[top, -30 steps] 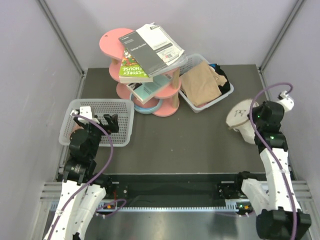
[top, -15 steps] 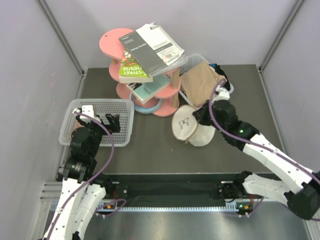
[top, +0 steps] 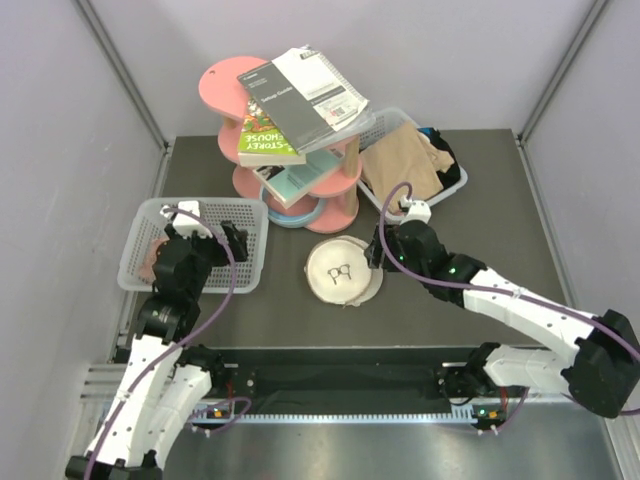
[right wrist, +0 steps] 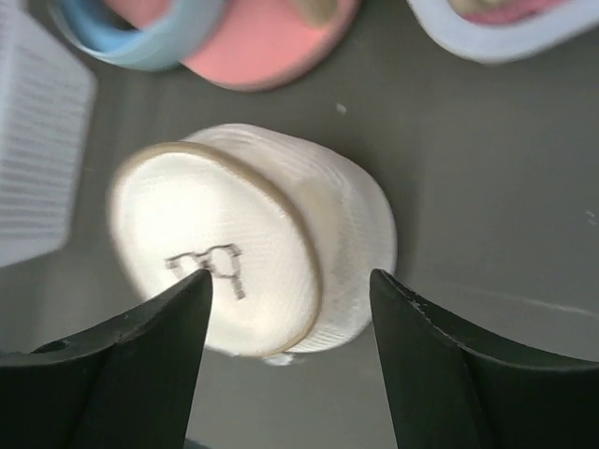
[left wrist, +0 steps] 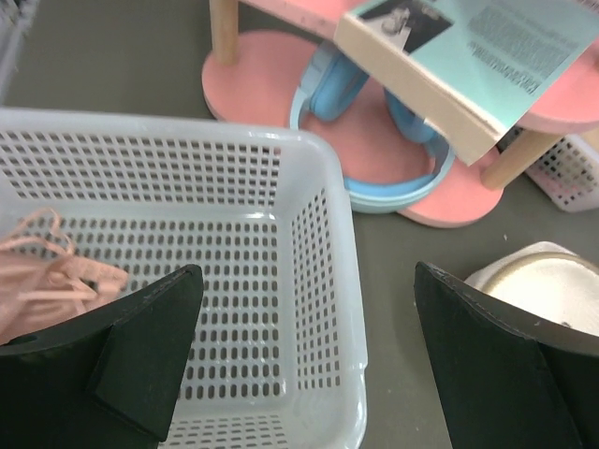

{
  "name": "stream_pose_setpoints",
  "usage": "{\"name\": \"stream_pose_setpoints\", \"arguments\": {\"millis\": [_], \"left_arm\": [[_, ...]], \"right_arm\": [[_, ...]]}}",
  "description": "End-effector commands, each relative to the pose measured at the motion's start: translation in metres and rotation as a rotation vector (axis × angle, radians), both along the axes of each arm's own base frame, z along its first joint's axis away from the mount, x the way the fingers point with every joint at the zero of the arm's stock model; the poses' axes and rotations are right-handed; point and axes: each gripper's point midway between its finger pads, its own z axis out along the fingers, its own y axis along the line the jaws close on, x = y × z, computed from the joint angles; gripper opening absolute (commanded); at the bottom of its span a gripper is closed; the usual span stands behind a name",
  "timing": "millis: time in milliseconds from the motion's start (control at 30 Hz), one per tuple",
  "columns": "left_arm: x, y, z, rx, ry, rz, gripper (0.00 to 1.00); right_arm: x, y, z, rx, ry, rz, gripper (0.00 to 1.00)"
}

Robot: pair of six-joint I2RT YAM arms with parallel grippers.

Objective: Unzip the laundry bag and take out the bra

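"Where's the laundry bag (top: 343,271)?"

"Lying on the table (top: 480,215), printed face up, just near of the pink shelf stand (top: 335,205). My right gripper (top: 378,252) sits at its right edge, jaws apart."

"And your left gripper (left wrist: 307,271)?"

"Over the white basket's (left wrist: 318,243) right wall, jaws wide apart."

Table (top: 300,310): dark, matte surface.

Stand (top: 225,80): pink, three round tiers on wooden posts, at rear centre.
- Top tier: a green book (top: 262,138) with a grey booklet (top: 300,90) laid on it, both overhanging the edge.
- Middle tier: a teal book (left wrist: 468,56).
- Bottom tier: a pair of blue headphones (left wrist: 374,140), lying flat.

Basket (top: 235,250): white perforated plastic, at the left side. A pink bundle (left wrist: 47,271) with thin straps lies in its left end.

Bin (top: 395,125): pale, just right of the stand. It holds a tan cloth (top: 400,170) and a black item (top: 443,160); the item cannot be identified.
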Motion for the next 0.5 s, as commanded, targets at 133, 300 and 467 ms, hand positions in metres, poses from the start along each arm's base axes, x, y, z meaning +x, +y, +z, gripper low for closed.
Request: {"name": "stream_pose_setpoints", "arguments": {"millis": [133,300,467], "left_arm": [[0.016,-0.015,0.012,-0.114,0.050,-0.010,0.99],[0.019,-0.030,0.013,-0.170,0.075,-0.048,0.98],[0.016,-0.063,-0.003,-0.213,0.124,-0.125,0.97]], "right_arm": [[0.001,-0.026,0.003,-0.121,-0.083,-0.019,0.69],[-0.025,-0.001,0.007,0.032,-0.124,0.157,0.65],[-0.051,0.037,-0.003,0.171,-0.100,0.296,0.61]]}}
